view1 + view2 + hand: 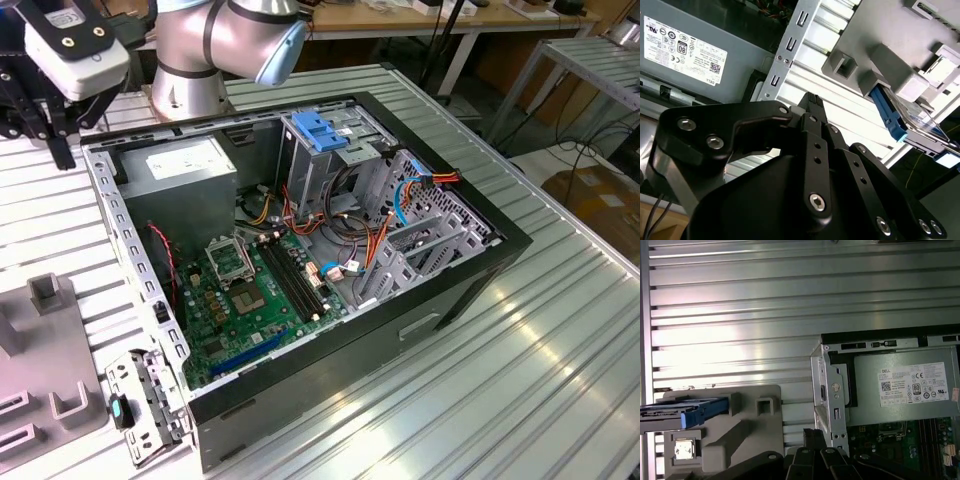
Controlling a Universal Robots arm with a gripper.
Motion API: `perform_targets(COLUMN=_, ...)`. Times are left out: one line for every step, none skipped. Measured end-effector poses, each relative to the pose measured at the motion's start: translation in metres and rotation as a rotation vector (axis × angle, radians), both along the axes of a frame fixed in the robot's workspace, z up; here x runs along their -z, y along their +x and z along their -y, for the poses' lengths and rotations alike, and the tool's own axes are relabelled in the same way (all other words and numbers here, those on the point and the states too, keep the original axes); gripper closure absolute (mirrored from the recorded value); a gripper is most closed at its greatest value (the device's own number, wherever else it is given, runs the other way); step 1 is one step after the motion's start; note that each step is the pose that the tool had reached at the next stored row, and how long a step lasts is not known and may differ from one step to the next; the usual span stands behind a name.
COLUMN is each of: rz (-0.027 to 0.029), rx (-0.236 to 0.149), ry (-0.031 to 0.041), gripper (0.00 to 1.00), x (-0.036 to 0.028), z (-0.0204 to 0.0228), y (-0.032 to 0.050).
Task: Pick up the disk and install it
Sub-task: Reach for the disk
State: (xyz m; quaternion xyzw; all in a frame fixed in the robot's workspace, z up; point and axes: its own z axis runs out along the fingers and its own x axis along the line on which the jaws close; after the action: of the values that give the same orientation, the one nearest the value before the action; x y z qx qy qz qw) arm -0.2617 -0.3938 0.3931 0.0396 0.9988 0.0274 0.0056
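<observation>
The disk (685,412) lies flat in a grey holder (740,432) on the ribbed table, outside the open computer case. Its blue carrier frame faces out, and the second wrist view shows it as the disk (905,120) with the blue edge and a metal body. My gripper (62,150) hangs above the table at the exterior view's far left, just beyond the case's corner. The black fingers meet at one tip, gripper (812,100), shut with nothing between them. In the first wrist view the gripper (812,434) sits between the holder and the case wall, apart from the disk.
The open case (470,290) holds a motherboard (250,290), a grey power supply (190,165) with a white sticker, and a metal drive cage (320,130) with a blue top. Coloured cables (400,200) run beside the cage. A loose metal bracket (150,405) lies by the case's near corner.
</observation>
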Motion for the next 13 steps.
perform_targets(rz=-0.0001, rx=0.0, ry=0.0, gripper=0.89, x=0.0, z=-0.0001, y=-0.0036)
perform_targets(rz=0.0, rx=0.0, ry=0.0, gripper=0.89, x=0.0, z=-0.0002, y=-0.0072)
perform_targets(rz=0.0, rx=0.0, ry=0.0, gripper=0.89, x=0.0, z=-0.0008, y=-0.0126)
perform_targets(rz=0.0, rx=0.0, ry=0.0, gripper=0.89, x=0.0, z=-0.0014, y=-0.017)
perform_targets(rz=-0.0001, rx=0.0, ry=-0.0001, gripper=0.89, x=0.0, z=-0.0027, y=-0.0205)
perform_targets(rz=0.0001, rx=0.0, ry=0.0001, gripper=0.89, x=0.0001, z=-0.0037, y=-0.0226)
perform_targets(rz=0.0001, rx=0.0, ry=0.0001, gripper=0.89, x=0.0001, z=-0.0038, y=-0.0227)
perform_targets(rz=0.0, rx=0.0, ry=0.0, gripper=0.89, x=0.0, z=-0.0038, y=-0.0227)
perform_targets(rz=0.0, rx=0.0, ry=0.0001, gripper=0.89, x=0.0001, z=-0.0038, y=-0.0227)
perform_targets(rz=0.0, rx=0.0, ry=0.0001, gripper=0.89, x=0.0001, z=-0.0039, y=-0.0228)
perform_targets(rz=-0.0003, rx=-0.002, ry=0.0001, gripper=0.89, x=0.0001, z=-0.004, y=-0.0227)
perform_targets(rz=-0.0006, rx=-0.011, ry=0.0, gripper=0.89, x=0.0001, z=-0.0045, y=-0.0227)
perform_targets(rz=-0.0007, rx=-0.022, ry=0.0, gripper=0.89, x=0.0002, z=-0.0053, y=-0.0227)
